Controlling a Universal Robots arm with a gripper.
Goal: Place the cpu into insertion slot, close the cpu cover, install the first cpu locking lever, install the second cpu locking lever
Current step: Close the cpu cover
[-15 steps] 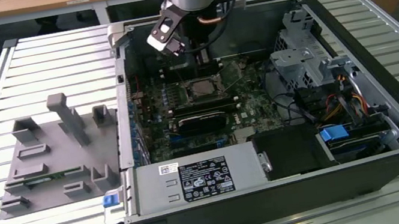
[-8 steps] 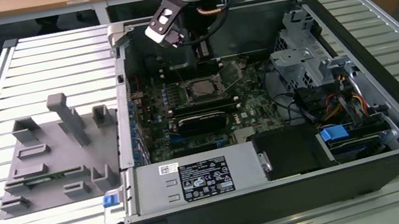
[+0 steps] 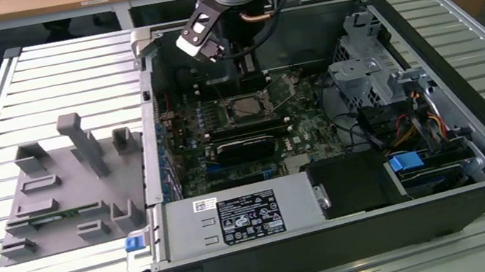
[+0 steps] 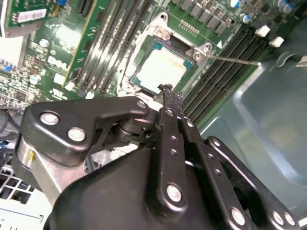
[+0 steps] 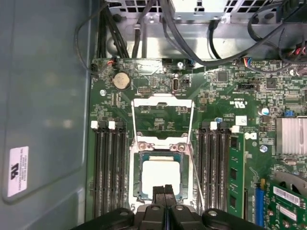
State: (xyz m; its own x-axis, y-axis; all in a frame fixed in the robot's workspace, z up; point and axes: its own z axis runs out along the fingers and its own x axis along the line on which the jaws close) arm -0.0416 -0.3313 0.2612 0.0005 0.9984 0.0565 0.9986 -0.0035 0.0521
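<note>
The cpu point(image 5: 161, 177) lies flat in the insertion slot point(image 5: 135, 178), its pale face up; in the second wrist view the cpu point(image 4: 163, 67) shows just beyond my fingertips. The cpu cover point(image 5: 162, 101) is swung open and lies back on the board past the socket. A thin locking lever point(image 4: 235, 60) sticks out free from the socket corner. My gripper point(image 5: 164, 190) hovers over the socket's near edge, shut with nothing between its fingers. In the exterior view the gripper point(image 3: 246, 70) hangs inside the open computer case just behind the socket point(image 3: 246, 108).
Black memory slots point(image 5: 108, 167) flank the socket, with a green memory stick point(image 5: 236, 177) in one. Cables point(image 5: 192, 43) run along the case wall. A power supply point(image 3: 236, 218) and drive cage point(image 3: 366, 78) fill the case; a grey fixture point(image 3: 64, 188) lies at the exterior view's left.
</note>
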